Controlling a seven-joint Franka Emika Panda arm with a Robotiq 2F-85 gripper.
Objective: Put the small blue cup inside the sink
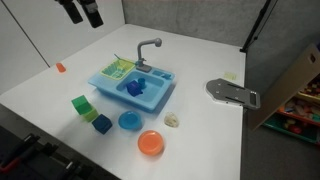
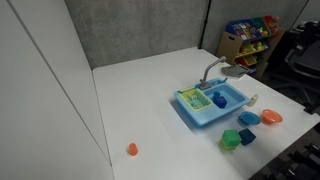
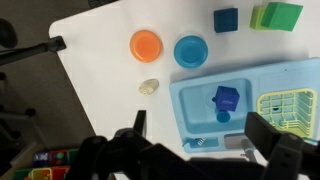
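The light blue sink point(image 1: 160, 97) with a grey faucet point(image 1: 150, 48) and a yellow-green rack stands mid-table; it shows in both exterior views point(image 2: 190, 115) and in the wrist view point(image 3: 180, 100). The small dark blue cup point(image 1: 135, 87) lies inside the sink's basin, also seen in the wrist view point(image 3: 226, 99) and in an exterior view point(image 2: 219, 101). My gripper point(image 3: 200, 135) is open and empty, high above the sink, with a finger on each side of the basin in the wrist view. In an exterior view the gripper point(image 1: 85, 10) hangs at the top edge.
In front of the sink lie an orange dish point(image 1: 150, 143), a mid-blue dish point(image 1: 129, 121), a dark blue block point(image 1: 102, 123), a lime piece point(image 1: 90, 114), a green block point(image 1: 82, 104) and a beige shell point(image 1: 172, 120). A small orange item point(image 1: 60, 67) sits apart. A grey metal fixture point(image 1: 230, 92) is beside the sink.
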